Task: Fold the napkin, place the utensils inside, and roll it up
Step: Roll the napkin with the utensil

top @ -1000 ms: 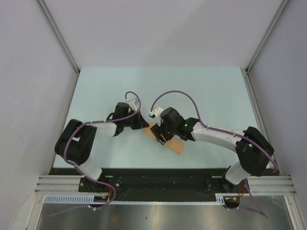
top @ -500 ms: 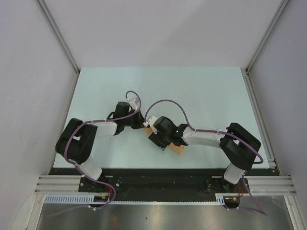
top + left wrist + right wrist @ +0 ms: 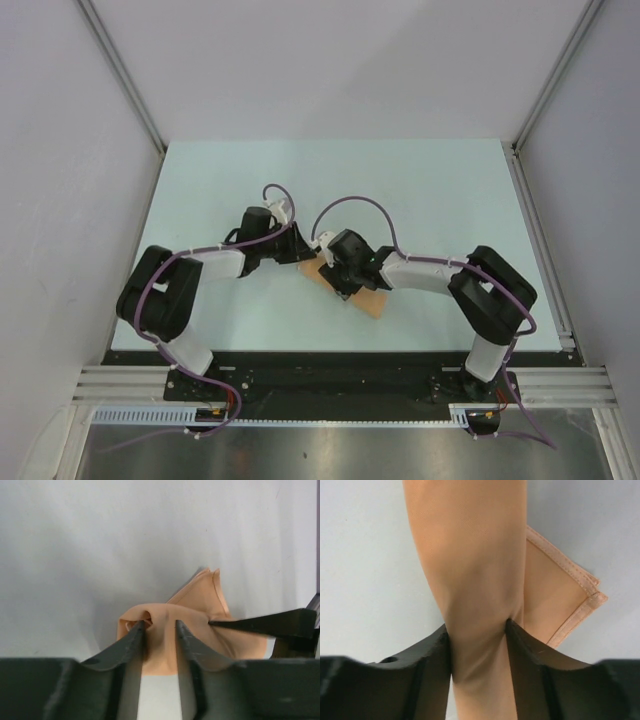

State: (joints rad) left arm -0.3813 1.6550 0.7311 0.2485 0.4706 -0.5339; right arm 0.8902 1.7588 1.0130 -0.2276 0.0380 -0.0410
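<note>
Pretty sure left hand (image 3: 159,630) is letting go and right hand (image 3: 479,636) closes on the napkin (image 3: 470,555) so the roll can't spring open.

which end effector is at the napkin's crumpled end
The left end effector, opening around the bunched tip of the peach-orange cloth napkin; the right end effector clamps its smooth rolled part.

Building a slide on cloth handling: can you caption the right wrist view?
Right hand pinches a rolled band of peach napkin, hemmed corner lying on the pale table.
</note>
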